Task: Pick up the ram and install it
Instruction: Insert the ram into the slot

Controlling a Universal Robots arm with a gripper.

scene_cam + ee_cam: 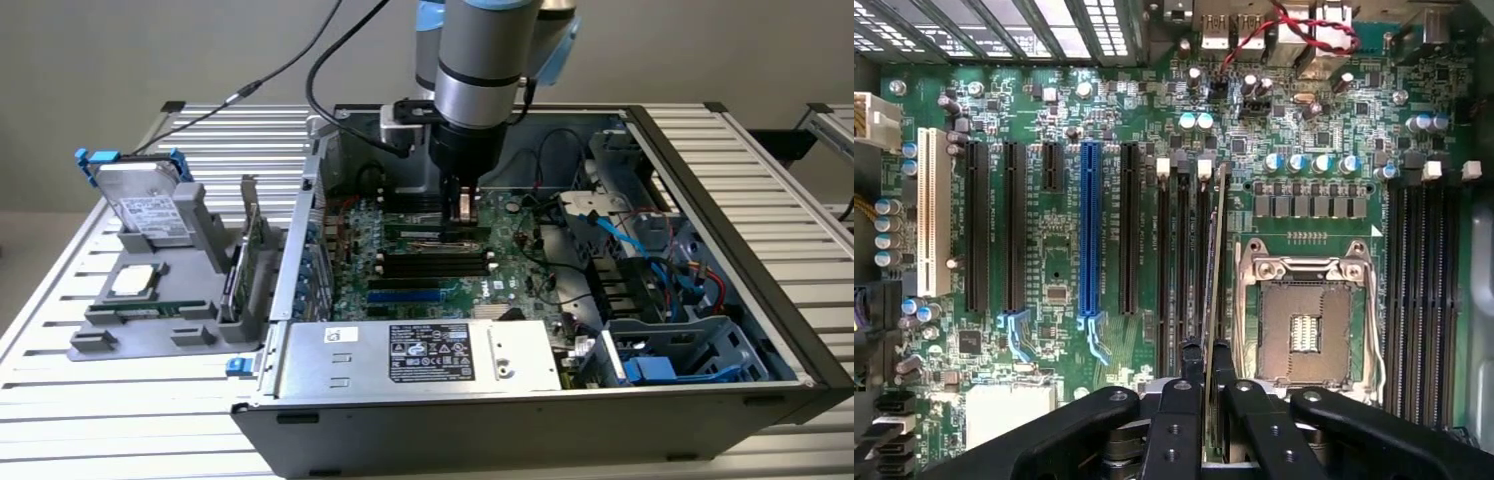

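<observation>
Fingers point(1189, 400) clamp the ram point(1214, 260) edge-on over motherboard slots point(1182, 260) inside the open computer case point(534, 430).

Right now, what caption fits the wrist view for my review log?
The ram, clamped edge-on in the jaws, runs along the black memory slots beside the empty processor socket.

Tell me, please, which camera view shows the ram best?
The wrist view: the ram runs edge-on, full length, from the tool along the memory slots. The exterior view shows most of its length below the arm.
</observation>
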